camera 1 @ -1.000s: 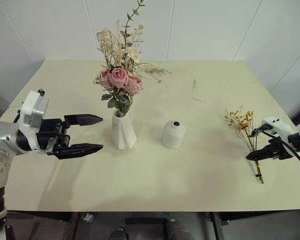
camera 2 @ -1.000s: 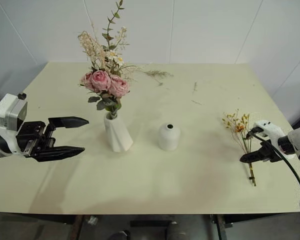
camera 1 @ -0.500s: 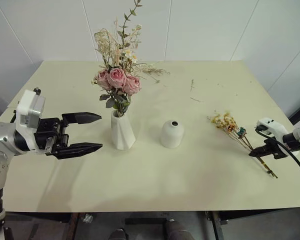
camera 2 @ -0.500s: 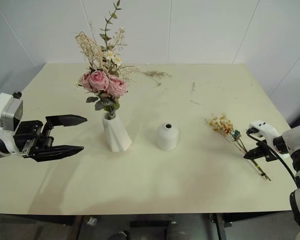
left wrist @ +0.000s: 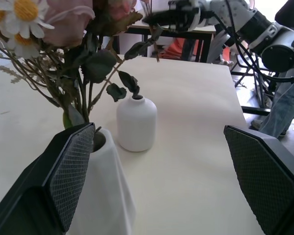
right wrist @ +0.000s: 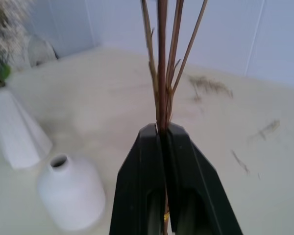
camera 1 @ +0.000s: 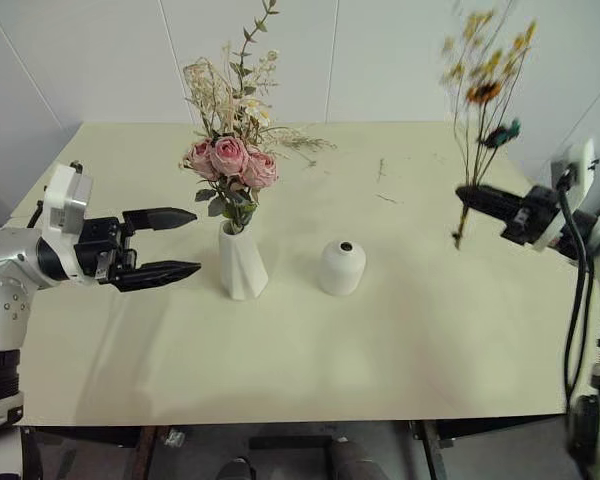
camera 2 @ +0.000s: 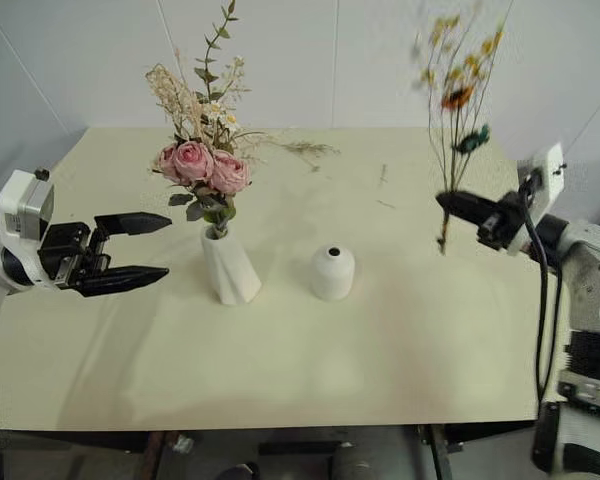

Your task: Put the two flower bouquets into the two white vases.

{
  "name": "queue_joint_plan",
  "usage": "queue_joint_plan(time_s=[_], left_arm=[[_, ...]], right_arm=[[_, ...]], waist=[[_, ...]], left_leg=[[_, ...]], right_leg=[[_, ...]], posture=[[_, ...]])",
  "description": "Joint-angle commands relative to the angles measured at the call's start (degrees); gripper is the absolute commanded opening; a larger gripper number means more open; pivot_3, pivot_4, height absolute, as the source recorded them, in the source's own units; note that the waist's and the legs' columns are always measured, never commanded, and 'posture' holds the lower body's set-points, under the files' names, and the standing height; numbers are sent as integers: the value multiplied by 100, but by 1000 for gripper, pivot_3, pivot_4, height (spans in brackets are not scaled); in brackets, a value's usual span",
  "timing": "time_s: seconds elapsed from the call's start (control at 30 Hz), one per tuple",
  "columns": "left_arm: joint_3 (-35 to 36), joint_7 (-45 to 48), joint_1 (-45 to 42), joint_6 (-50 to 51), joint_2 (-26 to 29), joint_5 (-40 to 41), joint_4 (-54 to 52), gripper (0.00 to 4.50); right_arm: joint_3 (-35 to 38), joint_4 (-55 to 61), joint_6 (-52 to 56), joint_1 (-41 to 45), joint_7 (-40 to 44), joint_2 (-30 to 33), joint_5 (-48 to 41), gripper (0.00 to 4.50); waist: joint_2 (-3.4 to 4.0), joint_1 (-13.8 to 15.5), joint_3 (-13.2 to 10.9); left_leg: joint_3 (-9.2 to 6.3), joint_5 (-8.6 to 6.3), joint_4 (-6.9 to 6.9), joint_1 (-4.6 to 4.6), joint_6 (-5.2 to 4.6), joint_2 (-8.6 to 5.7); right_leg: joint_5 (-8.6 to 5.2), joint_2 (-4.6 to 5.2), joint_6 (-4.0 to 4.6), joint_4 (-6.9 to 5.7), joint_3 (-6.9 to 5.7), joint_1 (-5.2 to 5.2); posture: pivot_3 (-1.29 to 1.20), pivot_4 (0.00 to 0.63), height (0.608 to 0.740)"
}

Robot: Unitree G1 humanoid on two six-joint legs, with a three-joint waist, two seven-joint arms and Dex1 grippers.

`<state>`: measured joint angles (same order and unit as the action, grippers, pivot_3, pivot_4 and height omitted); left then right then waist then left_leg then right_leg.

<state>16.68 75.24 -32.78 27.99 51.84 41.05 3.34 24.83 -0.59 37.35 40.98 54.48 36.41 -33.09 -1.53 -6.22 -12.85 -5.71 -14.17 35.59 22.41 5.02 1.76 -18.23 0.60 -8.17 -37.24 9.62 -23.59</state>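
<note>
Above the right side of the table (camera 1: 410, 330), the right gripper (camera 1: 467, 196) has its 2 black fingers pressed together on the thin stems of the yellow-blossom bouquet (camera 1: 480, 95), near their lower ends. The bouquet stands nearly upright in the air, its yellow blossoms and small sunflower blurred against the white wall, the stem tips hanging free over the tabletop. In the right wrist view the stems (right wrist: 161, 63) rise straight out from between the closed fingers.

Left of the table's middle stands the twisted white cone vase (camera 1: 241, 265), holding the rose bouquet (camera 1: 230, 160) of 3 pink roses with beige sprigs and green leaves. Just to its right, apart from it, sits the rounded white dome vase (camera 1: 341, 267), its small top hole open and nothing in it.

Near the left edge, the left gripper (camera 1: 180, 243) hovers level above the table with its fingers spread wide, holding nothing, tips pointing toward the cone vase and close beside it.

Loose dried twigs (camera 1: 300, 142) lie near the far edge behind the roses.
</note>
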Motion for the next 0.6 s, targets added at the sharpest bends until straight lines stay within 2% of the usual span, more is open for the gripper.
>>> queue_joint_plan(time_s=[0.03, 0.13, 0.33, 0.6], left_arm=[[-39, 59, -201, -187, -57, -77, 147, 4500], [-98, 9, -274, -249, -167, -110, 193, 4500], [-142, 13, -361, -282, -206, -160, 299, 4500], [-174, -51, -425, -329, -345, -197, 334, 4500]], right_arm=[[134, 654, -112, 6, -401, -326, -546, 59], [-11, 969, -53, -6, -634, -713, -898, 59], [-449, 1470, 226, -191, -818, -1002, -1458, 59], [-990, 1187, -258, -167, -851, -1260, -1233, 59]], waist=[[0, 3, 0], [0, 7, 0], [0, 13, 0], [0, 4, 0]], left_leg=[[0, 0, 3, 1, 0, 0], [0, 0, 3, 0, 0, -1], [-4, 0, 2, 0, 0, 0], [-4, 1, 4, -1, -1, 0]], right_leg=[[0, 1, 0, -3, 0, -1], [0, 1, 0, -8, 0, -1], [-1, 1, 2, -11, -1, -3], [-2, 0, 3, -14, -1, -3]], posture=[[0, 150, 740], [0, 150, 740], [0, 150, 740], [0, 150, 740]])
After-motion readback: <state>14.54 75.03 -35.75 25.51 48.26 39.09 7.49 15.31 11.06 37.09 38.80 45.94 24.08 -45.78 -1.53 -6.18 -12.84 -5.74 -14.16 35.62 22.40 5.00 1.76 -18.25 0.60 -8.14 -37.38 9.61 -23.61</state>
